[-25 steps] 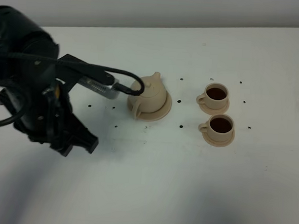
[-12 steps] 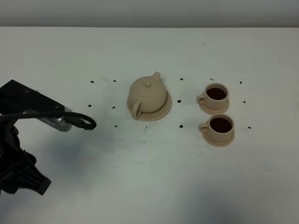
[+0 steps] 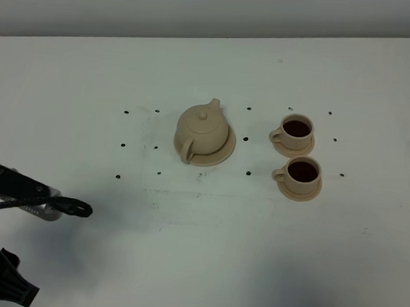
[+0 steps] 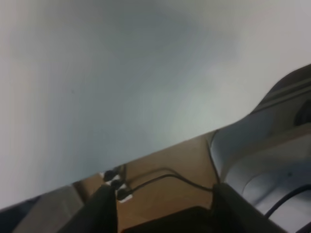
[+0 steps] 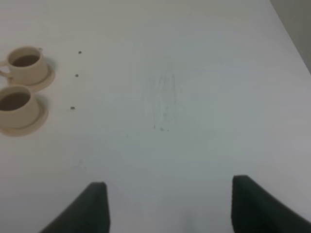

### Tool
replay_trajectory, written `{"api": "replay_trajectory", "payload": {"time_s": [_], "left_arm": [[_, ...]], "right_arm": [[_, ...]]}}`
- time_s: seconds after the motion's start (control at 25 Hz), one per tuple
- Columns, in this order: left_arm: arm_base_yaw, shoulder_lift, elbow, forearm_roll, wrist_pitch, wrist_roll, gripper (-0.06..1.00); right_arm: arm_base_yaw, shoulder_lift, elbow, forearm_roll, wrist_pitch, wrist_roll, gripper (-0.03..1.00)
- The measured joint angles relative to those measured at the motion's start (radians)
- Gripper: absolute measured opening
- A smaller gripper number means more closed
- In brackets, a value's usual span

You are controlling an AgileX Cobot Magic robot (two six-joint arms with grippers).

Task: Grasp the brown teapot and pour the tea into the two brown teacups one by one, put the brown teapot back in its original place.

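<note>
The brown teapot stands upright with its lid on, resting on its wide saucer, the original place, in the middle of the table. To its right the two brown teacups sit on small saucers, each holding dark tea; the right wrist view also shows these cups. My left gripper is open and empty, far from the teapot at the front left corner. My right gripper is open and empty, off to the right of the cups and outside the exterior high view.
The white table carries small black dot marks around the teapot and cups. A cable loop hangs from the left arm. Beyond the table edge, the left wrist view shows brown floor with cables.
The left arm has pulled away from beside the teapot, down to the front left corner. Teapot and cups have not moved.
</note>
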Motion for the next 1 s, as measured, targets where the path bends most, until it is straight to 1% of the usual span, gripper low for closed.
{"api": "replay_trajectory", "payload": {"time_s": [0.28, 0.4, 0.6, 0.84, 1.0], "left_arm": [[0.147, -0.133, 0.083, -0.063, -0.026, 0.05, 0.47], [0.201, -0.204, 0.112, -0.074, -0.031, 0.065, 0.47], [0.301, -0.34, 0.116, -0.083, -0.031, 0.078, 0.47], [0.382, -0.511, 0.116, -0.084, -0.029, 0.081, 0.46], [0.409, -0.616, 0.119, -0.086, -0.029, 0.081, 0.46]], "right_arm": [[0.0, 0.0, 0.0, 0.0, 0.0, 0.0, 0.52], [0.0, 0.0, 0.0, 0.0, 0.0, 0.0, 0.52], [0.0, 0.0, 0.0, 0.0, 0.0, 0.0, 0.52], [0.0, 0.0, 0.0, 0.0, 0.0, 0.0, 0.52], [0.0, 0.0, 0.0, 0.0, 0.0, 0.0, 0.52]]}}
